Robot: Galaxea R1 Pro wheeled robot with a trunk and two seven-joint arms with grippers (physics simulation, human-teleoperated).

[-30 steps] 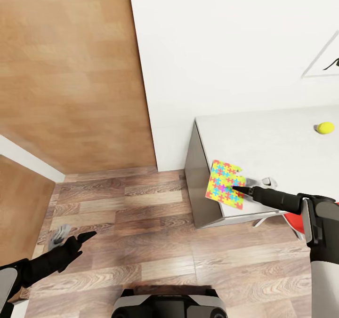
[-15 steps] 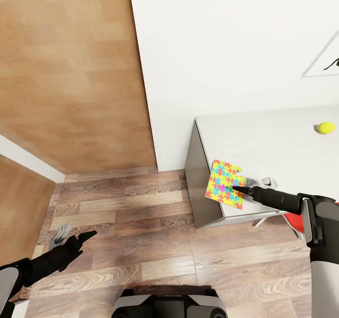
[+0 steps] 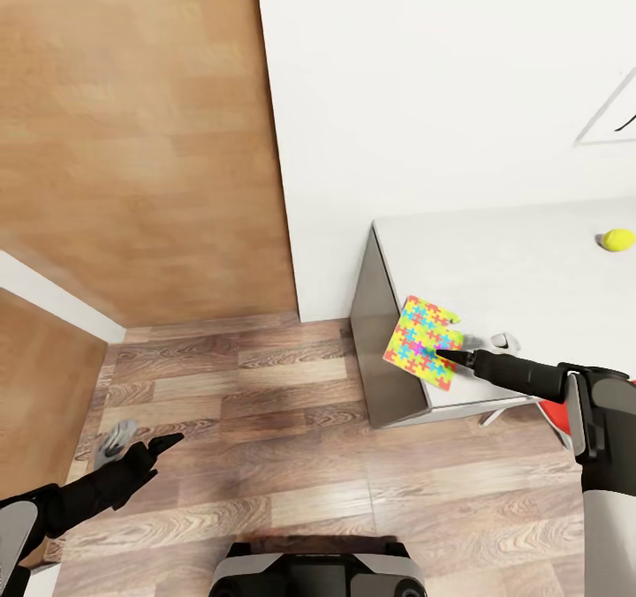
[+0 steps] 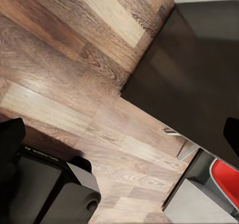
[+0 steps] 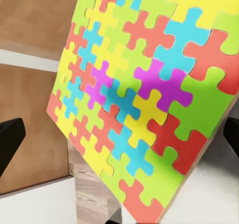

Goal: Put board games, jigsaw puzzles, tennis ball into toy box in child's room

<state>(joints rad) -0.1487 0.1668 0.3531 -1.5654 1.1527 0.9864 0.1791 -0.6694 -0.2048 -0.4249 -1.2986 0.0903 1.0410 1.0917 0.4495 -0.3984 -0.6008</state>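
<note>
One jigsaw puzzle [image 3: 415,336], a bright square sheet, lies on the near left corner of the table [image 3: 512,270] and juts out past its edge. My right gripper [image 3: 455,350] reaches in from the right with its tips at the sheet's near edge. In the right wrist view the jigsaw puzzle [image 5: 139,94] is tilted close in front, with the dark fingers [image 5: 10,139] wide apart: open. The tennis ball [image 3: 616,240] rests far right on the tabletop. My left gripper [image 3: 137,445] hangs open and empty low over the floor at the left.
A white wall [image 3: 442,94] stands behind the table, and a wooden panel [image 3: 132,138] fills the left. Wood flooring [image 3: 265,403] runs in front of the table's grey side panel [image 3: 375,358]. A red seat [image 3: 556,411] sits under the table beside my right arm.
The whole view has shifted slightly, so the camera moved. The puzzle has turned a little on the table corner. Both grippers hold their places.
</note>
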